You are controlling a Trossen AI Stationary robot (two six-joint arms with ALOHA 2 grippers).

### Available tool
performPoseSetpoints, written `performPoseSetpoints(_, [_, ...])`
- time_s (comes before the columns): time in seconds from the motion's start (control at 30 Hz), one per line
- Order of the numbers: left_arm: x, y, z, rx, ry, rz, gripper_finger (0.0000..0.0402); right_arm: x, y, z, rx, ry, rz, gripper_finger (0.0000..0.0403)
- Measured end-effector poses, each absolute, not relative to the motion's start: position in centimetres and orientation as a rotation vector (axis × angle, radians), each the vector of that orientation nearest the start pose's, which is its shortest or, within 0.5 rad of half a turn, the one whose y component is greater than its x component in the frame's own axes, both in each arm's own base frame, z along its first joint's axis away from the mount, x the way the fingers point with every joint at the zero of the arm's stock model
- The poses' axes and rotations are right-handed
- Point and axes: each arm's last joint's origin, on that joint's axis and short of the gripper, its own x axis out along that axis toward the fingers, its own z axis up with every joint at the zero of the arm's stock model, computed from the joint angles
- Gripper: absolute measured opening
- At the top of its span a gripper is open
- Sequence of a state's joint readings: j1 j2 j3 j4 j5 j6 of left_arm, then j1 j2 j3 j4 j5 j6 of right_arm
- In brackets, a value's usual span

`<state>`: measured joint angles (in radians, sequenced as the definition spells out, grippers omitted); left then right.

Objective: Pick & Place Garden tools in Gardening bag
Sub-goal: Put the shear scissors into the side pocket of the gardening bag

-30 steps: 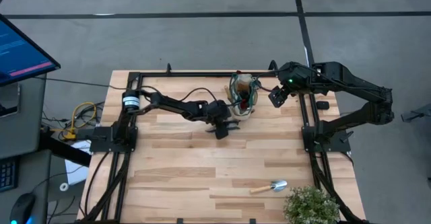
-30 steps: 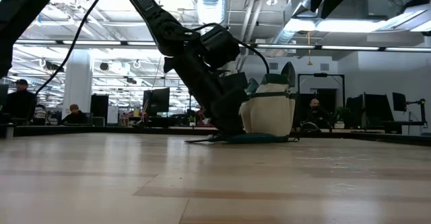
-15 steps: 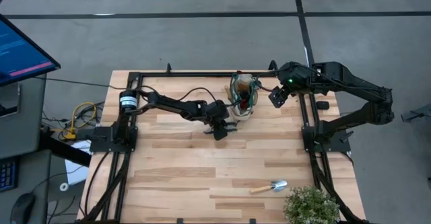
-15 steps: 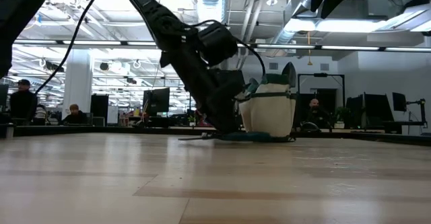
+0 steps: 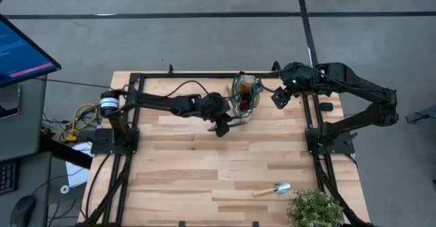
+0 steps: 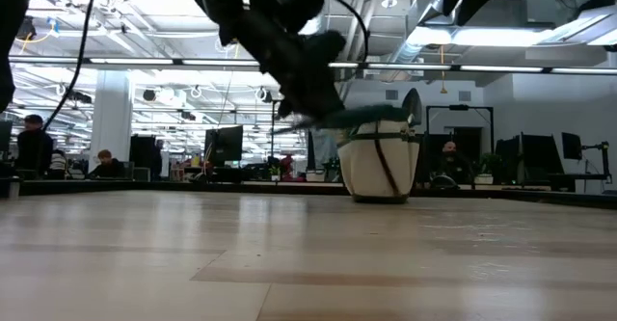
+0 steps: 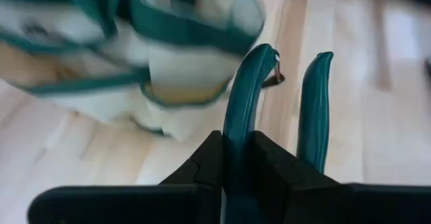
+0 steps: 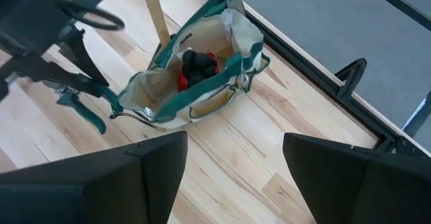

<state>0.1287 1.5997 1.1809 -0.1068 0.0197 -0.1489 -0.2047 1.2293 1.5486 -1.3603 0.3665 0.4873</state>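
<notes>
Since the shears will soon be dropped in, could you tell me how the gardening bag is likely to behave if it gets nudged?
The gardening bag looks like soft fabric with a gaping, uneven mouth, so its walls would probably give rather than resist. It stands upright on a narrow base, so a push near the rim might tip or slide it.

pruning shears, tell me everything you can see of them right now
The pruning shears have two curved teal handles with a smooth, plastic-looking surface; a small metal catch shows near the handle ends. The left hand is shut on one handle, while the other handle stands free beside it. In the low view the shears are lifted clear of the table, roughly level, beside the top of the gardening bag. The right wrist view shows them hanging next to the bag's outer wall. The blades cannot be made out.
</notes>
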Motion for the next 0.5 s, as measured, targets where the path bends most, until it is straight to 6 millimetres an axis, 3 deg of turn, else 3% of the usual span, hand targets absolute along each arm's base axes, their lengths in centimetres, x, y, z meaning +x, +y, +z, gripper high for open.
performPoseSetpoints(0.5, [31.2,3.0,34.3,-0.205,0.312,0.130,0.0050,19.7,-4.1,41.2,0.375,0.782,-0.673,0.0239])
